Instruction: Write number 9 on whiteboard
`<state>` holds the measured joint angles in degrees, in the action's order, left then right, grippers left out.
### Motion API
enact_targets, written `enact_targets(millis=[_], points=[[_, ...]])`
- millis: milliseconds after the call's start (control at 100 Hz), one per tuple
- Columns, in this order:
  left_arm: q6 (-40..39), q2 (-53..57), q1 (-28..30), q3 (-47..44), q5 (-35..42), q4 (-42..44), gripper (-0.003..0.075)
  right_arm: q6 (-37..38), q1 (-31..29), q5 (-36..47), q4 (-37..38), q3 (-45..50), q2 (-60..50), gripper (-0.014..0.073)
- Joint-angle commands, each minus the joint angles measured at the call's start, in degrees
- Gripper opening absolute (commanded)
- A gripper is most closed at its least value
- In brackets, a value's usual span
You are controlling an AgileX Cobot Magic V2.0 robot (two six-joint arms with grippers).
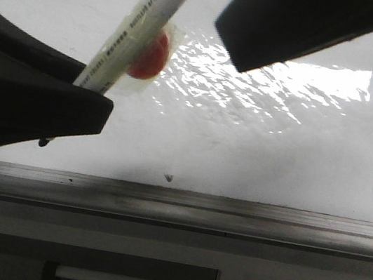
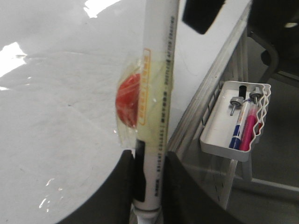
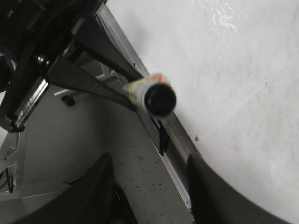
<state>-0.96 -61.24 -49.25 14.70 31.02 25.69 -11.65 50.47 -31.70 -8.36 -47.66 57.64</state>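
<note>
The front view is crowded by two dark gripper bodies that cut off much of the whiteboard (image 1: 242, 149); the left gripper (image 1: 84, 92) fills the lower left, and a black finger of the right gripper (image 1: 297, 22) shows at the top. No drawn 9 can be made out in any view; the one mark visible on the board is a small dark speck (image 1: 168, 177) just above the grey metal edge rail (image 1: 231, 215), and a bright glare patch (image 1: 324, 80) washes out the surface beyond it.

The left gripper's fingers are closed on a white marker pen (image 1: 144, 27), which rises aslant toward the upper right; its upper end is cut off in the front view; a red blob (image 1: 148, 56) is taped to its barrel under clear film.

The left wrist view shows the pen (image 2: 156, 116) clamped between the two dark fingers (image 2: 187, 196), and a white wire-edged tray (image 2: 224, 135) hung beside the board's rail, holding several markers, something the front view hides.

The right wrist view looks down the pen's dark round end (image 3: 160, 99), blurred, with the left gripper's black frame (image 3: 70, 74) behind it; the right gripper (image 3: 147, 186) has its fingers spread apart around nothing, over the rail and the speckled grey floor (image 3: 135, 172).
</note>
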Motion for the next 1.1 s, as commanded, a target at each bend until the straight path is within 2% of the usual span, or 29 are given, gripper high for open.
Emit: enact_targets(millis=[0,380,740,810,1000,1090], points=[[0.1,0.9,-0.4,1.5,4.5,2.4,-0.0020,-0.9,0.8,4.6,-0.6,-3.1,1.2,0.0316],[0.1,0.9,-0.4,1.5,3.2,2.7,-0.0020,-0.9,1.3,8.1,-4.5,-4.3,5.5,0.0315],[0.1,0.9,-0.4,1.5,2.7,2.7,-0.0020,-0.9,2.7,9.9,-4.5,-4.3,5.9,0.0303],[0.1,0.9,-0.4,1.5,2.7,2.7,-0.0020,-0.9,2.6,10.1,-4.5,-4.3,5.9,0.0248],[0.1,0.9,-0.4,1.5,2.7,2.7,-0.0020,-0.9,2.4,9.8,-4.5,-4.3,6.0,0.0016],[0.1,0.9,-0.4,1.5,2.7,2.7,-0.0018,-0.9,2.4,9.7,-4.5,-4.3,6.0,-0.0042]])
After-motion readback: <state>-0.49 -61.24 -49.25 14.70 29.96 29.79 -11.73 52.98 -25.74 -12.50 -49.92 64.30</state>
